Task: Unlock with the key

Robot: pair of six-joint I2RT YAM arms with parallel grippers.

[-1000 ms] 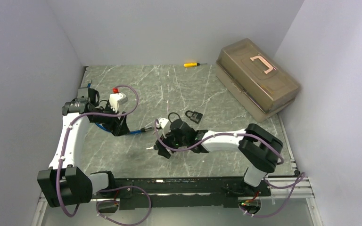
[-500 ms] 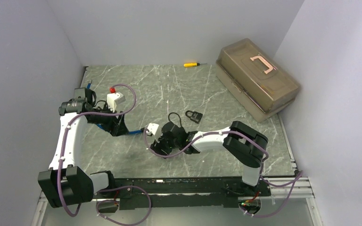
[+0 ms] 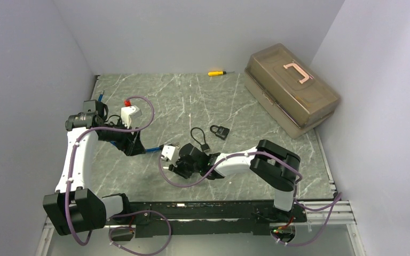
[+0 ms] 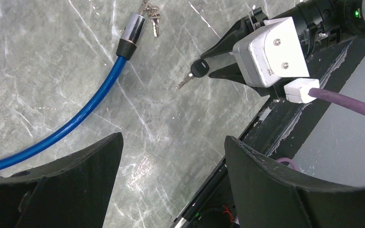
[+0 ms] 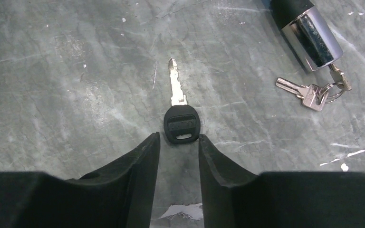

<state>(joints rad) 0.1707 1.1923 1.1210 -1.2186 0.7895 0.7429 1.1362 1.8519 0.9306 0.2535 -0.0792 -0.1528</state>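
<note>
Stretching low, right pincer (image 5: pixel 178 136) flanking key (image 5: pixel 181 124)

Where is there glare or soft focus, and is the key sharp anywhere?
Right wrist: key sharp, bright glare on the chrome lock barrel, right fingers near-black. Left wrist: key small but crisp, left fingers slightly soft. Top external: even, soft light; key too small to resolve.

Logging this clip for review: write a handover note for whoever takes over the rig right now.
Left hand: open, empty, over the blue cable lock.
Right hand: closing, low, fingers flanking the black-headed key, which lies flat on the table.
Padlock: on the table, apart from both hands.
Done: key reached.
Left: grip key, carry to lock, insert, turn.
</note>
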